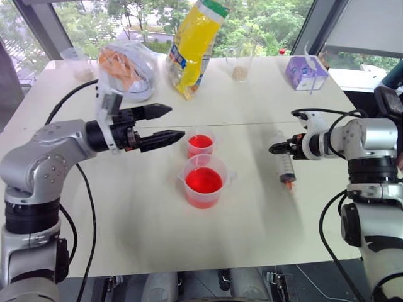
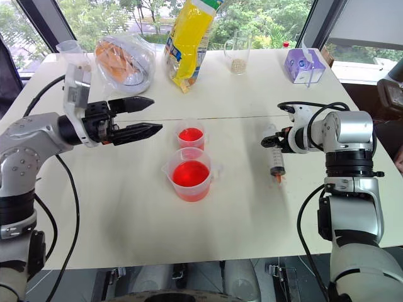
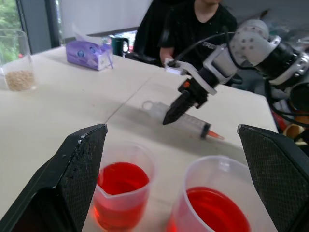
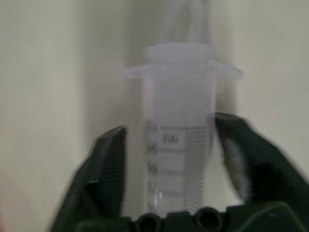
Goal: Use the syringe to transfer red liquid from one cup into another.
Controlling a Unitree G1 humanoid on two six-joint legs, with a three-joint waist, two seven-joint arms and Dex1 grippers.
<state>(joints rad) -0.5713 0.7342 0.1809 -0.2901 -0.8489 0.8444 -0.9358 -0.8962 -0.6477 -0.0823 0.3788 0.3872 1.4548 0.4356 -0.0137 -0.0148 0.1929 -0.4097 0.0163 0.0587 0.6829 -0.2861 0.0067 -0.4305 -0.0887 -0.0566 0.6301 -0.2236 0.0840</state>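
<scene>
The syringe (image 1: 286, 168) lies flat on the white table (image 1: 126, 207), right of the cups, its reddish tip pointing toward the near edge. My right gripper (image 1: 277, 149) is down over its barrel (image 4: 178, 130), open, with a finger on each side and a small gap at one finger. The wide spouted beaker (image 1: 204, 182) holds red liquid (image 1: 203, 180) at mid-table. Just behind it stands the smaller plain cup (image 1: 200, 143), also red inside. My left gripper (image 1: 175, 122) hovers open and empty left of the small cup, pointing toward it.
At the back of the table are a yellow bag (image 1: 192, 44), a clear bag with orange contents (image 1: 126, 66), a cup of beige grains (image 1: 240, 66) and a purple tissue box (image 1: 305, 72). A person in black (image 3: 193, 24) sits beyond the table's right side.
</scene>
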